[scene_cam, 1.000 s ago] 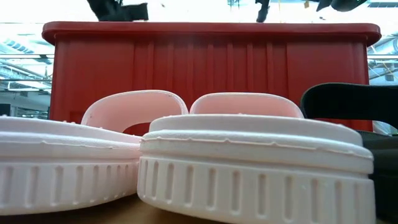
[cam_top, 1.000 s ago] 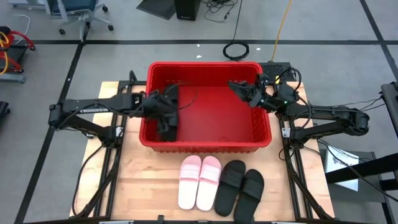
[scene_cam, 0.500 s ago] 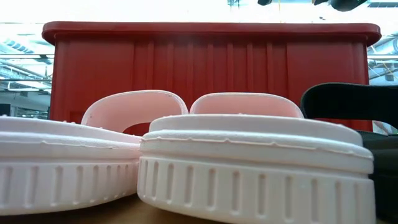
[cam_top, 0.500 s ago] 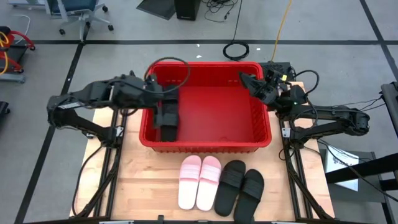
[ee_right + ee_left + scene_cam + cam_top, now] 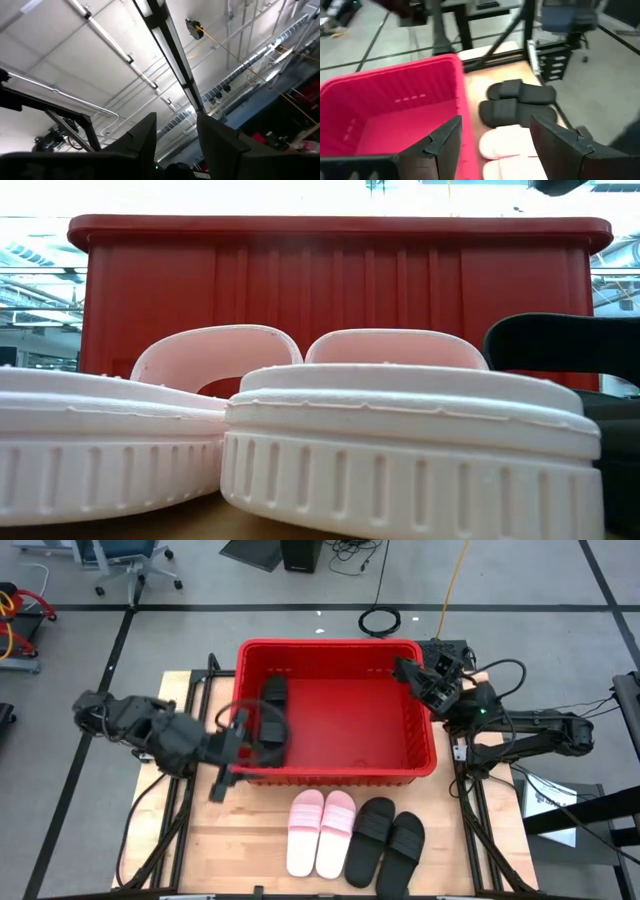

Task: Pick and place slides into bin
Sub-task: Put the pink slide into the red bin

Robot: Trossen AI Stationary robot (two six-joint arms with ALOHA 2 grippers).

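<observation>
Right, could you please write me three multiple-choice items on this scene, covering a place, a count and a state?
1. Where do the pink slides lie?
A. Inside the bin
B. On the table in front of the bin, beside the black pair
C. On the floor

2. How many slides lie on the table outside the bin?
A. Two
B. Four
C. Six

3. What state is the left hand in?
A. Open and empty
B. Shut on a black slide
C. Shut on a pink slide

Answers:
1. B, as the high view shows both pairs side by side on the wood.
2. B, two pink and two black.
3. A, as the left wrist view shows its fingers apart with nothing between them.
</observation>
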